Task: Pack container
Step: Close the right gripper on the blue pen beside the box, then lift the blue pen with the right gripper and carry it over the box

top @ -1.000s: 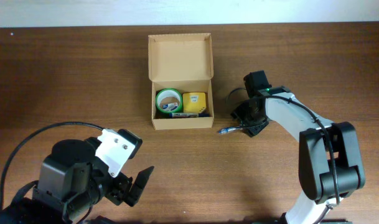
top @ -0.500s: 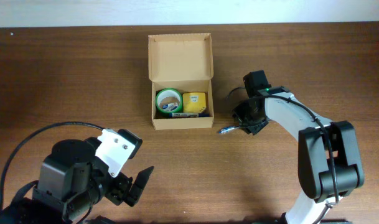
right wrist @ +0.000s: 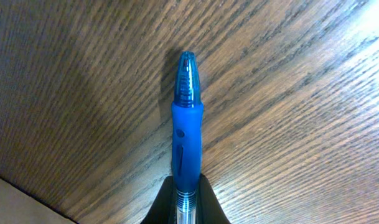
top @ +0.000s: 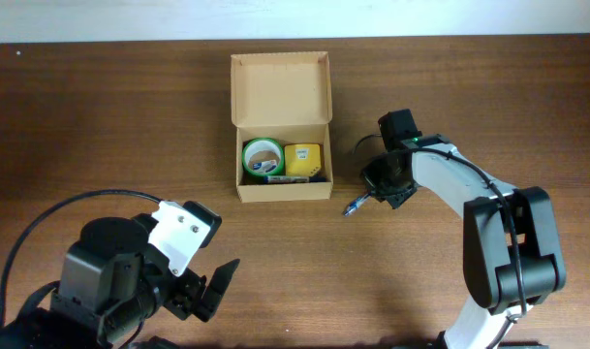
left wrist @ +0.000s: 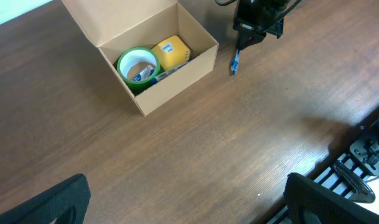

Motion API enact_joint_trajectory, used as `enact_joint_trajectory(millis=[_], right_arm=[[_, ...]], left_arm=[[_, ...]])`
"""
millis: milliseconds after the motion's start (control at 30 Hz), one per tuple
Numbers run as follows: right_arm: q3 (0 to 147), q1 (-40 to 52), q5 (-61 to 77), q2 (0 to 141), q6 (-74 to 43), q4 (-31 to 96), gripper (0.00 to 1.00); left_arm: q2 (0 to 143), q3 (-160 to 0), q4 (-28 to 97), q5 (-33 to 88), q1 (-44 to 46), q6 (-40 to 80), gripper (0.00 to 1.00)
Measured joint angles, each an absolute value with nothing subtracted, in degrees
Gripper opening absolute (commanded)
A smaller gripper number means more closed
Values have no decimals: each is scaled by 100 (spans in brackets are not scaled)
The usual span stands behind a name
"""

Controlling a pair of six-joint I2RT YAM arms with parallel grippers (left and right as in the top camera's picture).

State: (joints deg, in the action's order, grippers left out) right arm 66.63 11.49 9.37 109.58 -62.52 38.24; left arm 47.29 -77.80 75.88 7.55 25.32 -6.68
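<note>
Blue pen (right wrist: 187, 143) is clamped in the right gripper (top: 382, 194), at 3 o'clock of the container (top: 280, 89), which sits top-centre w/ lid open. Can't tell if it's off the table (top: 101, 116). Meanwhile the left gripper (top: 213, 287) hangs at 7 o'clock, jaws apart. Mid-pick imo; next: lift, carry pen toward 9 o'clock, over the container.

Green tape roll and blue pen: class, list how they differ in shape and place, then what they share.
Shape: the green tape roll is a ring; the blue pen is a slim stick. Place: the roll lies inside the cardboard box; the pen is outside it, gripped by the right hand. Both are small stationery items.
</note>
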Motion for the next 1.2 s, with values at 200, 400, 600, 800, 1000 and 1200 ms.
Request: enact_joint_trajectory(millis=[200,400,600,800,1000,1200], right_arm=[[6908,1149,928,11030,-5747,4185,4],[8361,1149,906,11065,-4880,5371,4],[10130,1149,888,11065,-3719,6521,4],[11306,1306,895,11063,-2206,6663,4],[11478,2078,917,11063,-86,6635,4],[11478,2910,939,11063,2134,6641,4]], left_arm=[[4729,-7780,7585,755,2532,-668,100],[4729,-7780,7585,755,2532,-668,100],[4729,-7780,7590,757,2532,-668,100],[4729,-7780,7588,755,2532,-668,100],[4729,-7780,7585,755,2532,-668,99],[4729,-7780,7585,755,2532,-668,100]])
